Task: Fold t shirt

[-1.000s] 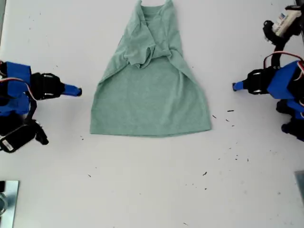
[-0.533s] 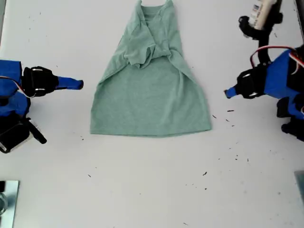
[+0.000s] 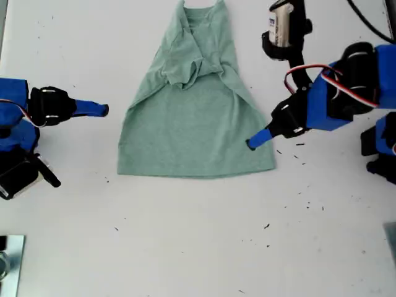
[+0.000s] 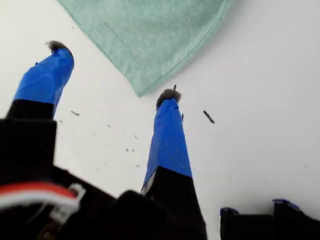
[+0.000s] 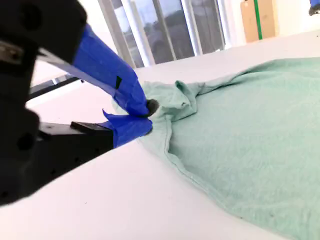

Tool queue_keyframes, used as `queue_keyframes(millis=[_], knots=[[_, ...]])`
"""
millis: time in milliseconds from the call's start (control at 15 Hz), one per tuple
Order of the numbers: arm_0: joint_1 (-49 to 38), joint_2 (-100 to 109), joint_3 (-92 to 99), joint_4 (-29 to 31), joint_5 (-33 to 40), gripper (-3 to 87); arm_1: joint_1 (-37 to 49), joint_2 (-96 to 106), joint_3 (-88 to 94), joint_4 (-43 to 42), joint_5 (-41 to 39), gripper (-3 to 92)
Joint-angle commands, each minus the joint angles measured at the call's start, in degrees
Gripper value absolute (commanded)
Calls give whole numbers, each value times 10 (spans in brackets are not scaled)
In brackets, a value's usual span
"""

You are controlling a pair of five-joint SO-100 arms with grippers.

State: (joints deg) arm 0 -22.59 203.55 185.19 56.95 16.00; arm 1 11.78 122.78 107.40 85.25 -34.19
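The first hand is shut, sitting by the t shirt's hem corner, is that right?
Not quite. My first hand is open, its jaws spread apart, as the first wrist view shows. It does sit by the t shirt's hem corner.

My first gripper (image 3: pixel 250 143) reaches in from the exterior view's right, arm stretched and angled downward, its blue-taped fingers (image 4: pixel 167 135) spread wide apart. My second gripper (image 3: pixel 103 111) hangs back at the exterior view's left, held level, its taped fingertips (image 5: pixel 131 129) pressed together on nothing.
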Motion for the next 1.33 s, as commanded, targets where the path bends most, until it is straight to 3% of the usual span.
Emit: queue_keyframes(millis=[0,400,533,600,667,1067,1267], knots=[[0,4,6,2,-3,-2,-4,1,23,-33,-8,343],[4,4,6,3,-3,-2,-1,-48,299,-321,35,264],[4,5,6,3,-3,-2,-19,-99,296,-358,50,186],[5,5,6,3,-3,-2,-26,-122,295,-369,55,86],[6,5,6,3,-3,-2,-29,-129,288,-359,60,-9],[11,10,6,4,1,-2,-53,-214,162,-239,56,-8],[11,11,6,4,2,-2,-46,-134,-76,38,30,-9]])
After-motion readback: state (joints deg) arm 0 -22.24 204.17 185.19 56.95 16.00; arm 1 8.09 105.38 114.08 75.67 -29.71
